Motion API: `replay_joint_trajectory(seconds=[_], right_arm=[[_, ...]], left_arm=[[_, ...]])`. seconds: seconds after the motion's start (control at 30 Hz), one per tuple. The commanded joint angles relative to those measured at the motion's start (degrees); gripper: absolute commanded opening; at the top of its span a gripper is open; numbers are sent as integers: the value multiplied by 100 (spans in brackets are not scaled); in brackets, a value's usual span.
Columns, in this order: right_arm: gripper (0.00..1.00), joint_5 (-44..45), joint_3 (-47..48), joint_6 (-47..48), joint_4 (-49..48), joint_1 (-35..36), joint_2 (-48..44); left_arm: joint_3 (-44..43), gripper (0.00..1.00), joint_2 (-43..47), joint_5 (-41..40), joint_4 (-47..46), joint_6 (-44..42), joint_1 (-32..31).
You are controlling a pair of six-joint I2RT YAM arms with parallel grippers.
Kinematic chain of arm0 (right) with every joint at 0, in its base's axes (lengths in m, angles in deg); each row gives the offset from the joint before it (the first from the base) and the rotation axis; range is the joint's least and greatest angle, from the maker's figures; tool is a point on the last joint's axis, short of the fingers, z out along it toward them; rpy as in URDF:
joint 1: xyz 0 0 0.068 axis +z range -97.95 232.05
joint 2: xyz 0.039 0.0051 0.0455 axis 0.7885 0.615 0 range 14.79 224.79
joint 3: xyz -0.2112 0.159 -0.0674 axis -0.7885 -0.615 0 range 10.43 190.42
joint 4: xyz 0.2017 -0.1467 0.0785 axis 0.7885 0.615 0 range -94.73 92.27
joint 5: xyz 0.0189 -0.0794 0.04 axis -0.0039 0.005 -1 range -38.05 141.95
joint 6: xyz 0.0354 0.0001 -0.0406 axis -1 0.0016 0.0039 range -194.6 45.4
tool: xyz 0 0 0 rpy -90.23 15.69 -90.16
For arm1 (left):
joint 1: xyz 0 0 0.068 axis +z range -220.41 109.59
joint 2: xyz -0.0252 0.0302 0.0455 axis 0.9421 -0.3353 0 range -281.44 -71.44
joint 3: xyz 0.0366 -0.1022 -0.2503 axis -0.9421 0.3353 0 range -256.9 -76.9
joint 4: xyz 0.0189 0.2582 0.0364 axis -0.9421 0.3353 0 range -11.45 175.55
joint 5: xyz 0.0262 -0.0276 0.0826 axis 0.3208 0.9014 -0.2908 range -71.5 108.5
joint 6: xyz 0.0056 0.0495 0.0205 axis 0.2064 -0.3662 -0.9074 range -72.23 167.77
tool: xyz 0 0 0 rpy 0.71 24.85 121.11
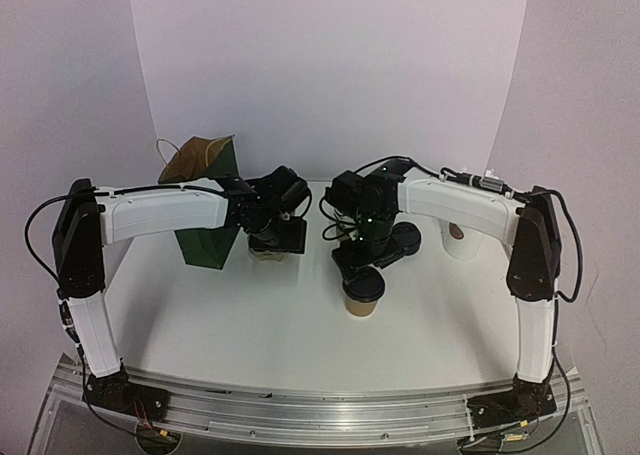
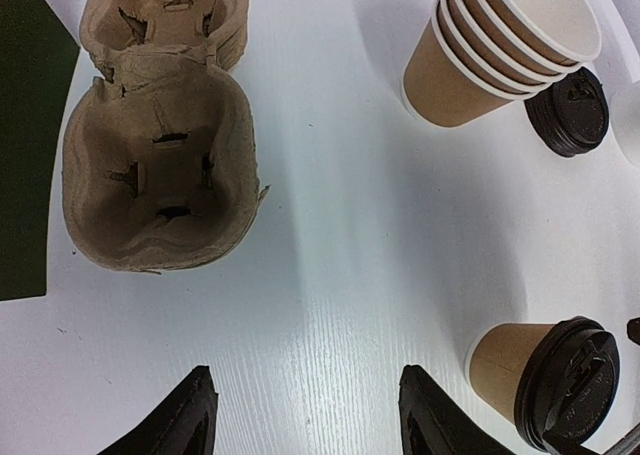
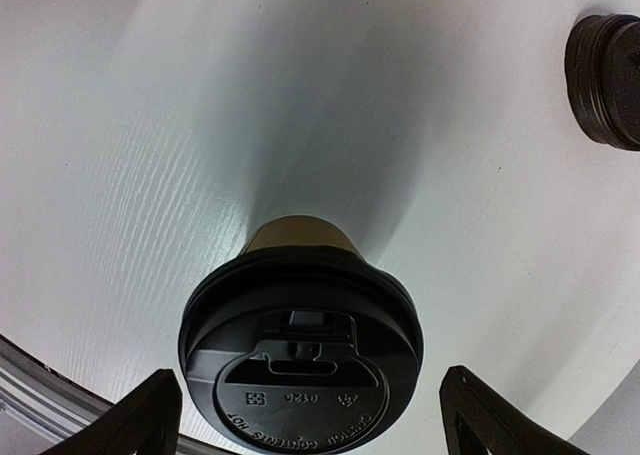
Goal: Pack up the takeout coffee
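Observation:
The takeout coffee [image 3: 300, 360] is a brown paper cup with a black domed lid, standing upright on the white table [image 1: 250, 315]. It also shows in the top view as the coffee [image 1: 362, 301] and at the lower right of the left wrist view as the cup [image 2: 545, 380]. My right gripper [image 3: 315, 415] hangs open just above it, a finger on each side of the lid with a gap to each. My left gripper [image 2: 305, 415] is open over bare table, with the pulp carrier tray [image 2: 150, 165] ahead and to the left of it.
A stack of empty brown cups [image 2: 500, 45] lies beside a pile of black lids [image 2: 568, 110]. A dark green bag [image 1: 205, 215] stands at the back left, next to the tray. A white cup [image 1: 460, 240] stands at the back right, under the right arm.

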Motion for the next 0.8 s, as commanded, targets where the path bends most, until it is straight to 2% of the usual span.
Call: replay_joint_trajectory(seconds=[0.0, 0.23, 0.4, 0.6, 0.77], right_arm=[[89, -142, 45, 30, 90, -24, -298], [95, -277, -619, 942, -345, -58, -843], [96, -381, -926, 824, -450, -251, -1112], [96, -561, -1564, 536, -776, -498, -1615], [96, -707, -1710, 898, -848, -617, -1907]], left_arm=[[-234, 61, -14, -73, 43, -61, 13], [-266, 61, -2, -156, 138, -100, 13], [-314, 61, 3, -97, 267, -82, 17], [-138, 61, -112, 709, -128, 78, -4], [-422, 61, -688, 1349, -288, 132, -149]])
